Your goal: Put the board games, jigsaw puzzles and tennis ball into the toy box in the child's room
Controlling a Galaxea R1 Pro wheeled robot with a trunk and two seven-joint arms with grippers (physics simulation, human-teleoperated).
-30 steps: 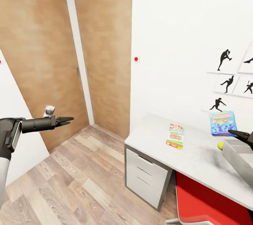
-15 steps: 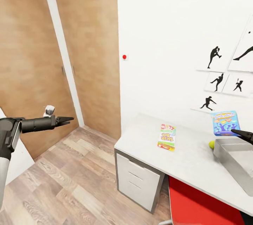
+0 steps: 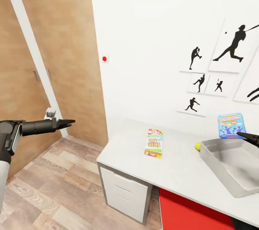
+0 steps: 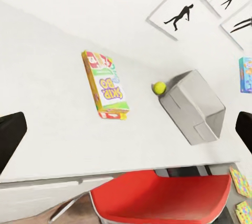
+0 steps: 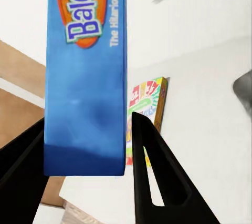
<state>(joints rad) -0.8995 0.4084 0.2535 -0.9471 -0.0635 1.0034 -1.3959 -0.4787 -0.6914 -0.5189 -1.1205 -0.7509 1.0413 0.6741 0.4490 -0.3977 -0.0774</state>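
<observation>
The toy box (image 3: 230, 167), a shallow translucent grey bin, is seen at the lower right of the head view, resting on the light grey table (image 3: 180, 172). Nothing can be made out inside it; its floor is seen bare. The tennis ball (image 3: 197, 146) lies on the tabletop just beside the box's far left corner, and in the left wrist view the ball (image 4: 159, 87) is seen touching or nearly touching the box (image 4: 194, 108).

A blue board game (image 3: 231, 125) is held upright at the right edge of the head view, above the far rim of the box, gripped by the right gripper (image 3: 250, 138), whose dark tips reach in from the right border. In the right wrist view the blue box (image 5: 86, 71) is clamped between the two black fingers (image 5: 152, 171), its printed title running along the frame's height. A second board game (image 3: 154, 142), white and green with purple lettering, lies flat near the middle of the table, well apart from the bin; it is also seen in the left wrist view (image 4: 107, 86).

The left arm is held out level at the left of the head view, over the wood-plank floor (image 3: 54, 187), with the left gripper (image 3: 67, 122) open and empty. Two jigsaw puzzles (image 4: 240, 195) are glimpsed at the lower right corner of the left wrist view. A red chair seat (image 3: 194, 212) shows beneath the table edge, and black ball-player silhouettes (image 3: 216, 64) hang on the white wall.
</observation>
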